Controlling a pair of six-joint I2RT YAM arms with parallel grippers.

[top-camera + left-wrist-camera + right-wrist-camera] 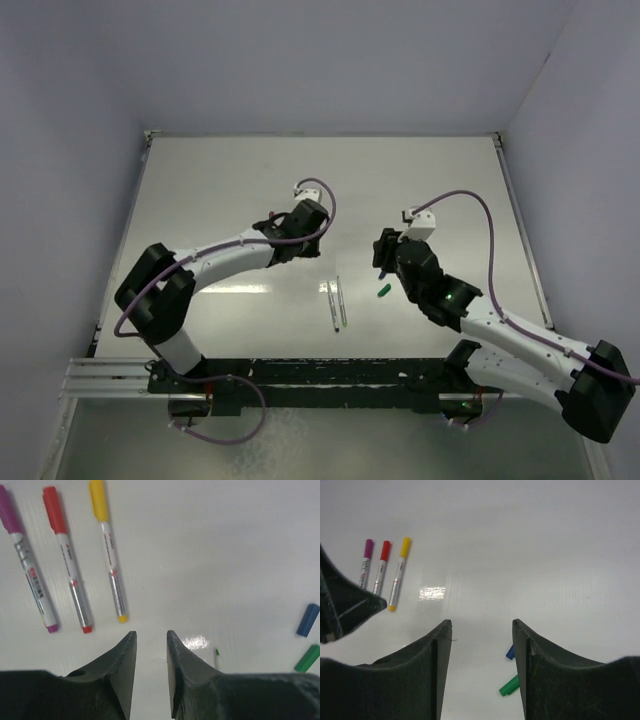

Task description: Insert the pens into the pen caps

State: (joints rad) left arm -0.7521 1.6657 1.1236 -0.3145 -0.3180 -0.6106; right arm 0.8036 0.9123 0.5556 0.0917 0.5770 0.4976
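The left gripper (pixel 151 635) is slightly parted and empty; ahead to its left lie the magenta-capped white plastic pen (pixel 29 565), the red-capped pen (pixel 68 562) and the yellow-capped pen (pixel 110 555). The right gripper (pixel 482 623) is spread wide, empty, with the small blue plastic cap (pixel 510 652) and green plastic cap (pixel 509 685) beside its right finger

Bench (pixel 200 200): far half and both side margins bare, so there is wide passage there. Between the arms, two uncapped pens (pixel 337 304) lie side by side, with the green cap (pixel 382 291) just to their right.

Right end effector (pixel 482 622): fingers parted over bare surface. The blue cap (pixel 510 652) and the green cap crowd the inner edge of the finger at right of its wrist view, partly hidden.

Left end effector (pixel 150 635): fingers parted, gap unobstructed. Three capped pens (pixel 67 565) lie in a row ahead-left, with narrow lanes between them. A green pen tip (pixel 217 653) pokes out just beside one finger.
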